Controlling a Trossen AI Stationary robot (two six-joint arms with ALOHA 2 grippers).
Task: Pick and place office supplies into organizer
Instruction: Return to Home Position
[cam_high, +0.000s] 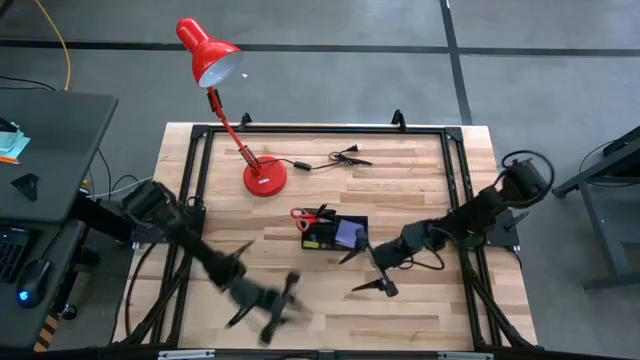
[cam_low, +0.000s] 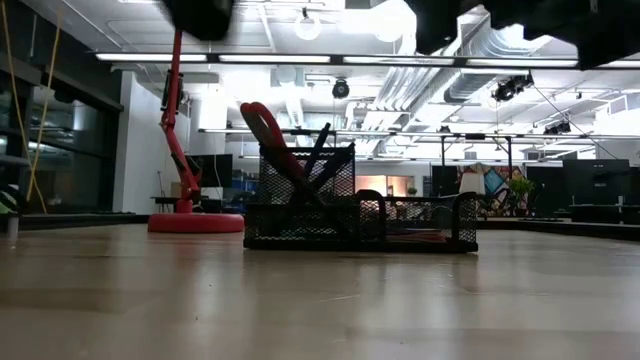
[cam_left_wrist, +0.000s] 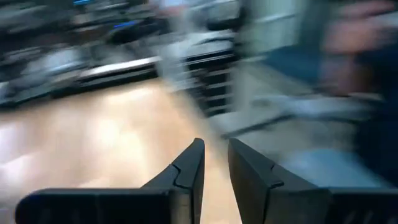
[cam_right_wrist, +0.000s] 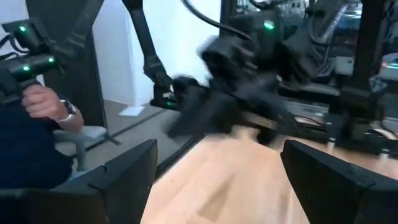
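Organizer (cam_high: 335, 235) at 10 o'clock from right gripper (cam_high: 368, 272), near; fingers spread, empty. Left gripper (cam_high: 283, 300) high over table (cam_high: 420, 180), fingers nearly together, empty.

No text, label, brand, number or sign can be read in any of the four views. The red desk lamp (cam_high: 212, 56), the black mesh organizer (cam_low: 360, 215) and the wooden worktop (cam_high: 420, 180) show no legible markings, and the room beyond the worktop is too blurred or too far off for any lettering to be made out.
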